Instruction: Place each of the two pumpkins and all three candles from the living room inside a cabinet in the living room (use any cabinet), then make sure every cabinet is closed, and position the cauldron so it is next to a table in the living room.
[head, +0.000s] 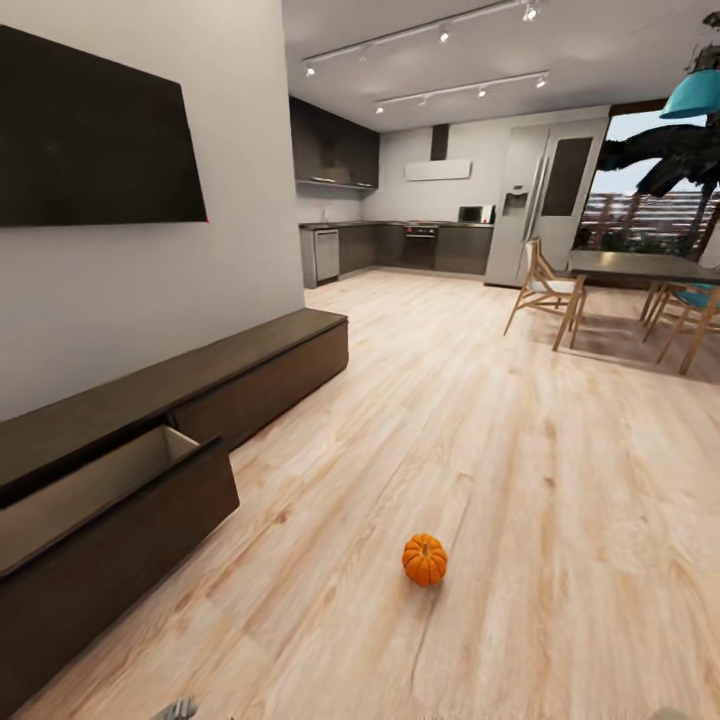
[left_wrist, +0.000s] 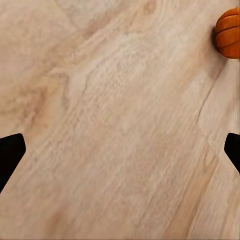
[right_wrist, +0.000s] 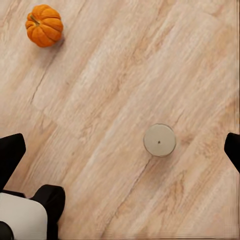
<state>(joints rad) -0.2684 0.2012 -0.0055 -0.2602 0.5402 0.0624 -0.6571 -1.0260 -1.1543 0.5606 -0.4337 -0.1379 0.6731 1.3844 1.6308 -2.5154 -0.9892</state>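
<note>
Black fingertips of left gripper (left_wrist: 120, 150) at both edges of left wrist view, set wide apart, nothing between them but pale wood-plank floor (left_wrist: 115, 125); jaws open. Small squat bright orange ribbed pumpkin (left_wrist: 229, 33) cut by frame edge in that view, well clear of fingers.

Right gripper (right_wrist: 120, 147) likewise spread wide, fingertips at opposite edges of right wrist view, jaws open and empty. Short pale beige round candle (right_wrist: 160, 140) with dark wick dot standing upright on floor between the fingertips, touching neither. Same orange pumpkin (right_wrist: 44, 25) with dark stem farther off on planks, well apart from candle.

Head view: pumpkin (head: 425, 559) alone on open floor, middle foreground, upright. Long low dark brown wooden TV cabinet (head: 250, 370) along grey wall at left; nearest drawer (head: 110, 520) pulled out, pale beige inside showing, contents not visible from this angle. Remaining fronts flush. Black flat screen (head: 95, 130) on wall above. Kitchen units at back, dining table with wooden chairs (head: 545, 295) at right.
</note>
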